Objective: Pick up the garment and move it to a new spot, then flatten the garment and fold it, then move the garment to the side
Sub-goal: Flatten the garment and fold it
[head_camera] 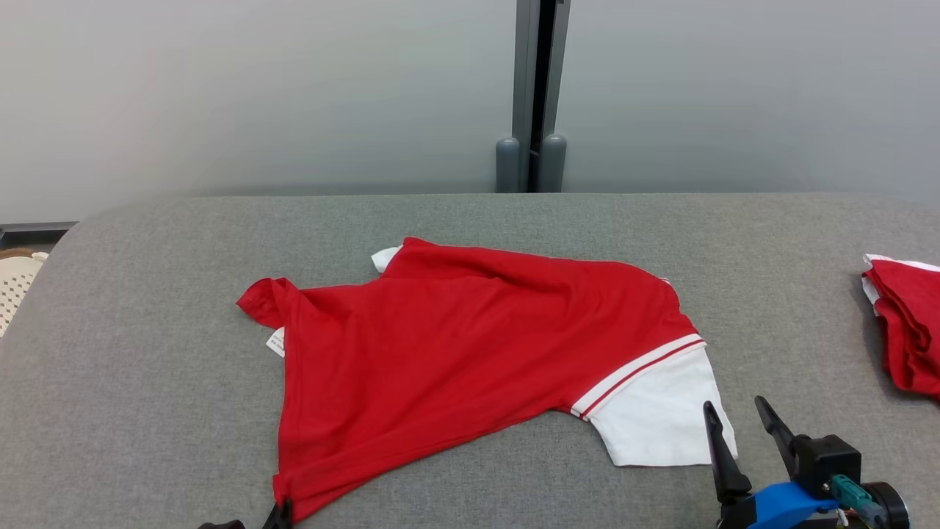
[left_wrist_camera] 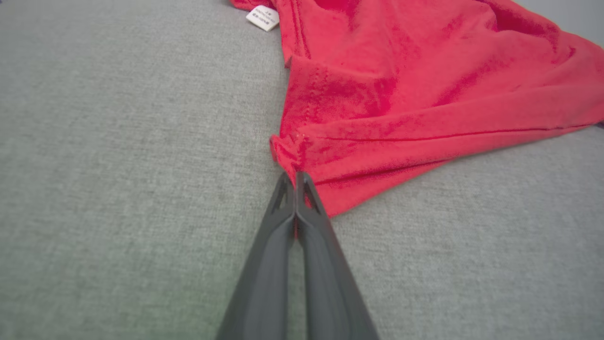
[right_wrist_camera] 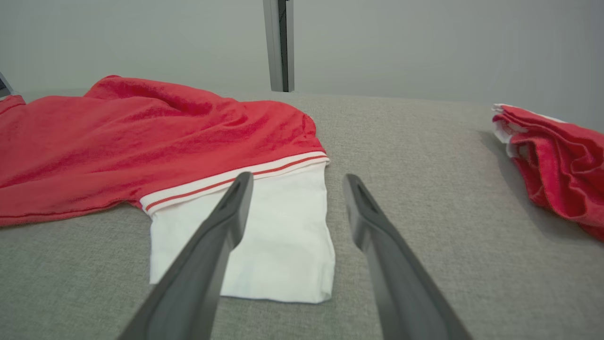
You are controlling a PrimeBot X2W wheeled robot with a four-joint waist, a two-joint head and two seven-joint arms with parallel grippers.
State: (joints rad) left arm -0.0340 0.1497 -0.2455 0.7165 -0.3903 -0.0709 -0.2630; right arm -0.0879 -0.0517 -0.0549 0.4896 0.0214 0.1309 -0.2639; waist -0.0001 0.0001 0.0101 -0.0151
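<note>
In the head view I see the red shirt (head_camera: 455, 345) spread on the worktop (head_camera: 147, 411), with the right gripper (head_camera: 734, 404) released at its white sleeve (head_camera: 661, 411). In the left wrist view, the left gripper (left_wrist_camera: 295, 175) is clenched on the shirt's hem corner. In the right wrist view, a second red garment (right_wrist_camera: 557, 160) lies well apart.

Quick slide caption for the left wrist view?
Left gripper shut on a corner of the red shirt lying on the grey surface.
</note>
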